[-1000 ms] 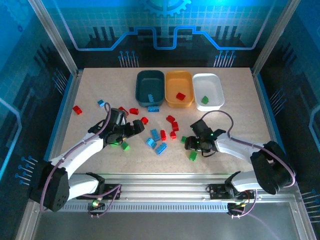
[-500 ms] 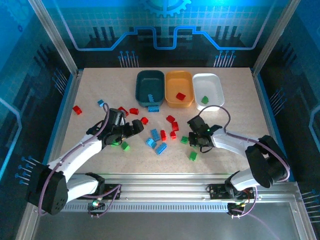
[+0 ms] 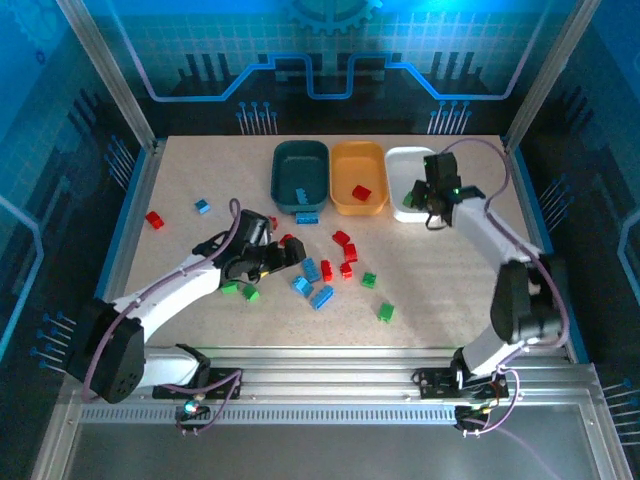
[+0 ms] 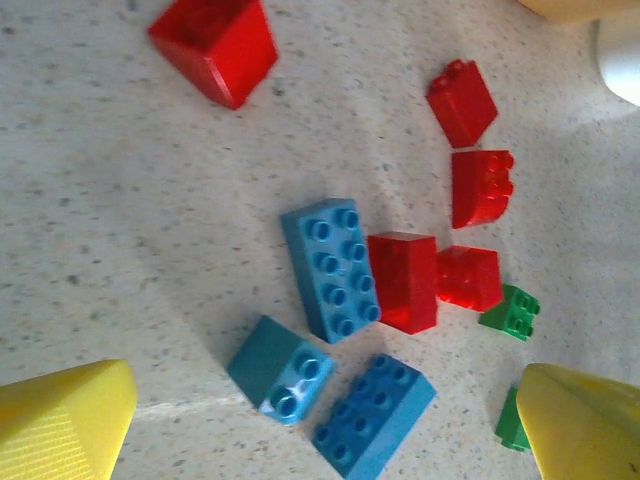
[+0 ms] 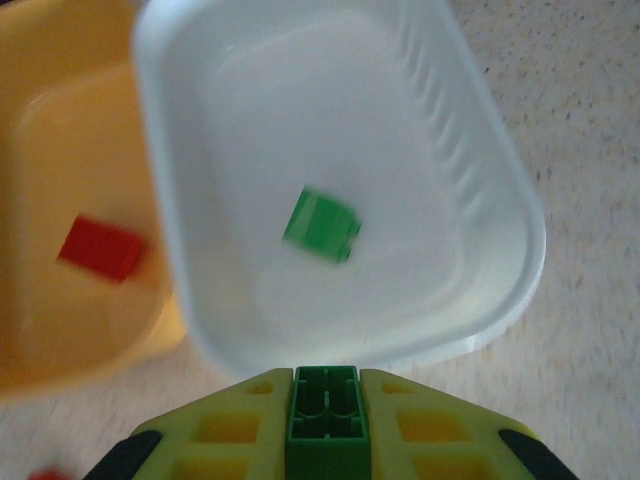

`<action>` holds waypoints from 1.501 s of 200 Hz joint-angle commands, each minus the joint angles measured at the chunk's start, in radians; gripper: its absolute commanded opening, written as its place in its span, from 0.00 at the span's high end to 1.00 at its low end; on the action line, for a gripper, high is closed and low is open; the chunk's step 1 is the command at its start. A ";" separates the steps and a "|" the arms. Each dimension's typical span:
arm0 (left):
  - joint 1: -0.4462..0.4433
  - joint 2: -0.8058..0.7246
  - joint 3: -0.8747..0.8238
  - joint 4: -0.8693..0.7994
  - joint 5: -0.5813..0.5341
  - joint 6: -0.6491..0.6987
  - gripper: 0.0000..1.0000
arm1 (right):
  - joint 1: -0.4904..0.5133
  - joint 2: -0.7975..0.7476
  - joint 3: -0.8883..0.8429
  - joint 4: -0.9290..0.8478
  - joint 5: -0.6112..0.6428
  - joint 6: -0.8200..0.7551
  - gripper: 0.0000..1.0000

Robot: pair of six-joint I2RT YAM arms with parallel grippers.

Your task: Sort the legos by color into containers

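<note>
Carried to the white rounded plastic tub (image 5: 497,215) at the far edge of the worktop (image 3: 450,290), a green studded brick (image 5: 325,418) is pinched by the right gripper (image 3: 432,197); the left gripper (image 3: 291,252) is spread

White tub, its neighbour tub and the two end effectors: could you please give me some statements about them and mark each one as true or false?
1. The right end effector is shut on a green brick. True.
2. The white tub is empty. False: a second green brick lies in it.
3. The yellow-orange tub holds a blue brick. False: it holds a red brick.
4. The left end effector is open above a long blue brick. True.
</note>
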 commanded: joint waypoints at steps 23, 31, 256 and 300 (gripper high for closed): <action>-0.025 0.072 0.069 -0.016 0.048 -0.002 0.01 | -0.060 0.350 0.317 -0.135 -0.095 -0.057 0.80; -0.026 0.078 0.075 -0.022 0.049 0.003 0.01 | -0.062 0.388 0.357 -0.151 -0.094 -0.060 0.79; 0.040 0.096 0.004 -0.042 -0.039 -0.015 0.01 | 0.467 0.258 0.031 -0.115 -0.123 -0.043 0.36; 0.068 -0.006 -0.005 -0.106 -0.085 0.006 0.01 | 0.478 0.308 0.048 -0.130 -0.049 -0.040 0.60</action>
